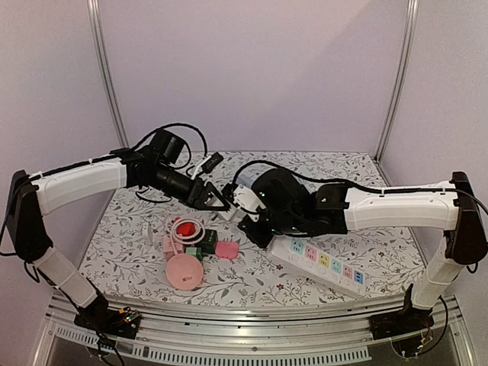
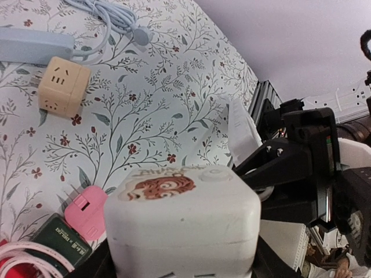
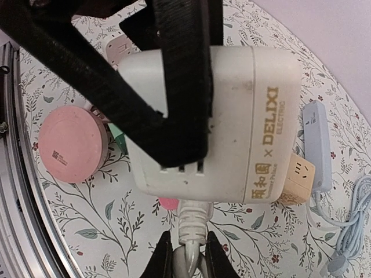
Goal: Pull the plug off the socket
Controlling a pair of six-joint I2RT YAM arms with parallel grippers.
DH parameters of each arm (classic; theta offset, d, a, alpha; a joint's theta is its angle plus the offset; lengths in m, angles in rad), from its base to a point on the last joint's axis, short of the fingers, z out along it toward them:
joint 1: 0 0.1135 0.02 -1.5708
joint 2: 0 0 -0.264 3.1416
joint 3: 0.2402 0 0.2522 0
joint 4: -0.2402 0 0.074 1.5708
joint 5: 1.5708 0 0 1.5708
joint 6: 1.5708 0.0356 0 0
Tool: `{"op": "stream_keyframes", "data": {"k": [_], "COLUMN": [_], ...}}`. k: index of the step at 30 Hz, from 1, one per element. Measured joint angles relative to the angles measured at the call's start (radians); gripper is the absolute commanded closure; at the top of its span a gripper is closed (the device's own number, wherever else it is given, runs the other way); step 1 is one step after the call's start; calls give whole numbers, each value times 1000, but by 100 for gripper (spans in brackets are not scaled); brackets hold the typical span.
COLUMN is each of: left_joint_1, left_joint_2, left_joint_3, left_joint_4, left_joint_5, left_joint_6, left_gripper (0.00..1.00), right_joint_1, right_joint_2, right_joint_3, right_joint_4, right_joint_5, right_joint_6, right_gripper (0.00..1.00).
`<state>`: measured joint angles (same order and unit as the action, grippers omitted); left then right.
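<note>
my right tool (image 3: 186, 242) is pressed nearly together on the plug (image 3: 190, 217), pinching its white neck just where it leaves the socket block (image 3: 255, 116). in my right wrist view the block sits at 12 o'clock from that tool, touching nothing of it but the plug. the plug's long axis runs 12 to 6, straight down between my fingers. so i judge the pull has to go along that line toward 6, with no twist.

my left tool (image 1: 216, 200) is spread about halfway and clamped across the block's flat faces, holding it up off the counter (image 3: 87, 231). it reaches in from 10 o'clock in the top view and is the arm that must hold firm.

the block is a rounded white cube with gold "delixi" lettering on one side and a brown printed figure on another. the plug is white too, and seated fully in.

beyond them a pink disc (image 3: 69, 145) lies at 9 o'clock and a beige cube adapter (image 3: 298, 179) at 3.
</note>
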<state>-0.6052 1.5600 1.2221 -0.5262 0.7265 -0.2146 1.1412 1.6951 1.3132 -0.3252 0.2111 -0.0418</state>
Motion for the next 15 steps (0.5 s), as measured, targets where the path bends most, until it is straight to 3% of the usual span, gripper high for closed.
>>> {"op": "stream_keyframes", "data": {"k": [15], "left_joint_1": [-7], "left_joint_2": [12], "left_joint_3": [6], "left_joint_4": [-21], "left_joint_5": [-6], "left_joint_6": [2], "left_gripper": [90], "right_joint_1": [28], "right_joint_2": [3], "right_joint_3": [36], "right_joint_4": [-69], "right_joint_5": [-5], "right_joint_6": [80], "right_gripper": [100]}}
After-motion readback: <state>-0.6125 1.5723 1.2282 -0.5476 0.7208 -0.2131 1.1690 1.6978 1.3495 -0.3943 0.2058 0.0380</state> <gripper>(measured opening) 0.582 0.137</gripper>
